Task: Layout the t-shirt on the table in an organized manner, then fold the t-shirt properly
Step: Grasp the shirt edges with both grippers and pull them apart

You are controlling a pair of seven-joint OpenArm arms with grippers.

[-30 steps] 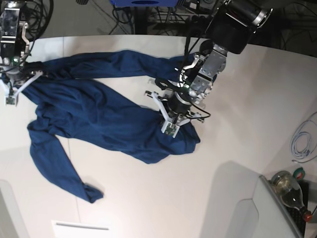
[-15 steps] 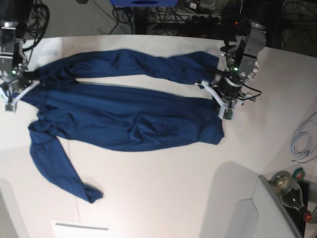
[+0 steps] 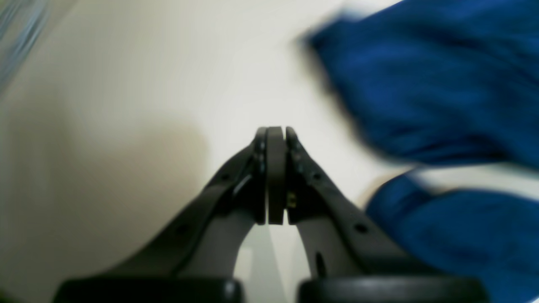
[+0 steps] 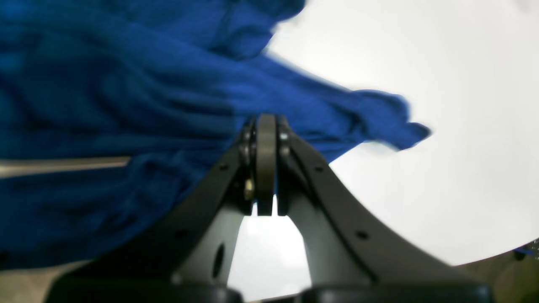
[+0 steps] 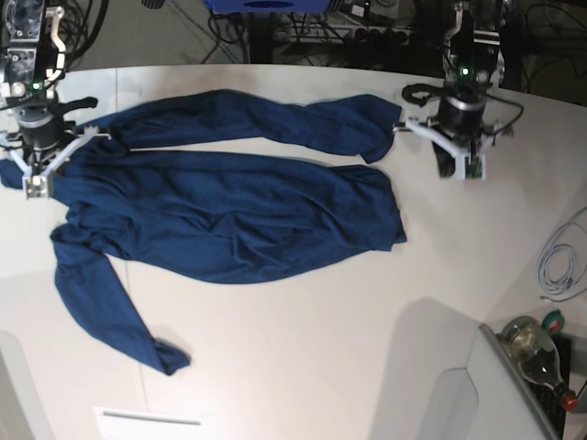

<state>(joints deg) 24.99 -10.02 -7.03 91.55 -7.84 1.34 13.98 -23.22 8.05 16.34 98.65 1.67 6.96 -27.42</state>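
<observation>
t-shirt (image 5: 229, 211) on table (image 5: 367, 348) (between grippers)

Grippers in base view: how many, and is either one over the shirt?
2. The left gripper is over bare table, just off the t-shirt. The right gripper sits at the shirt's opposite end, over its edge. Both have fingers shut.

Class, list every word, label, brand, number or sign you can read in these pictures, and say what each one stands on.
None can be read.
t-shirt: plain, no print.
table: no markings.
bottle: too small to tell whether it carries text.
Both wrist views: blurred, no lettering visible.
</observation>
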